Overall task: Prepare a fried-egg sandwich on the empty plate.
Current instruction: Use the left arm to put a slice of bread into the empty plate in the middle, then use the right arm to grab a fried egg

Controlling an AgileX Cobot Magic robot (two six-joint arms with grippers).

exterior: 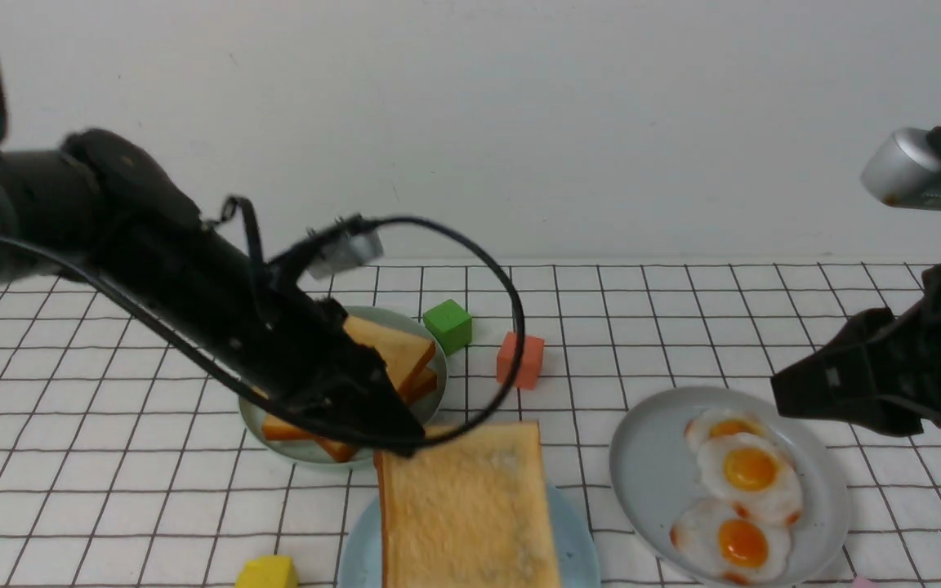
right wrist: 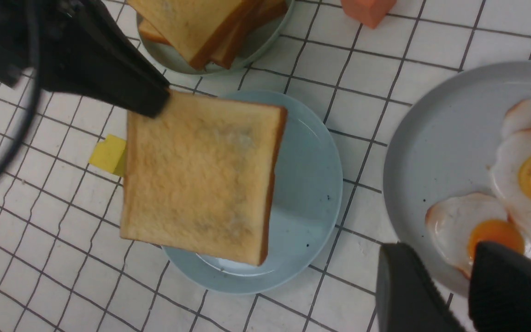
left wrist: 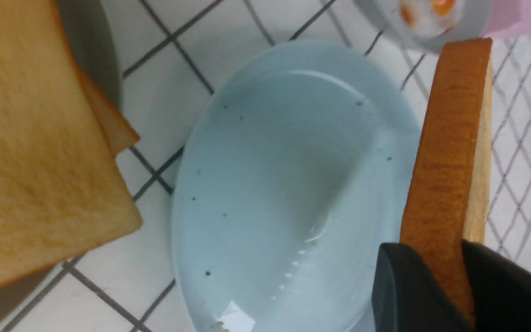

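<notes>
My left gripper [exterior: 395,439] is shut on one corner of a golden toast slice [exterior: 466,506], which hangs tilted above the pale blue empty plate [exterior: 581,539]. In the left wrist view the fingers pinch the slice's brown crust [left wrist: 445,138] and the plate [left wrist: 270,184] lies bare beneath. The right wrist view shows the slice [right wrist: 201,175] over the left part of the plate [right wrist: 307,184]. My right gripper [right wrist: 445,251] is open with nothing between its fingers, above the grey plate's near rim. No sandwich is stacked anywhere in view.
A pile of toast slices [exterior: 393,351] lies on a pale green plate [exterior: 266,425] behind the blue one. Three fried eggs [exterior: 748,469] lie on the grey plate [exterior: 650,465] at the right. Green [exterior: 448,325], orange [exterior: 519,359] and yellow [exterior: 268,573] blocks stand around.
</notes>
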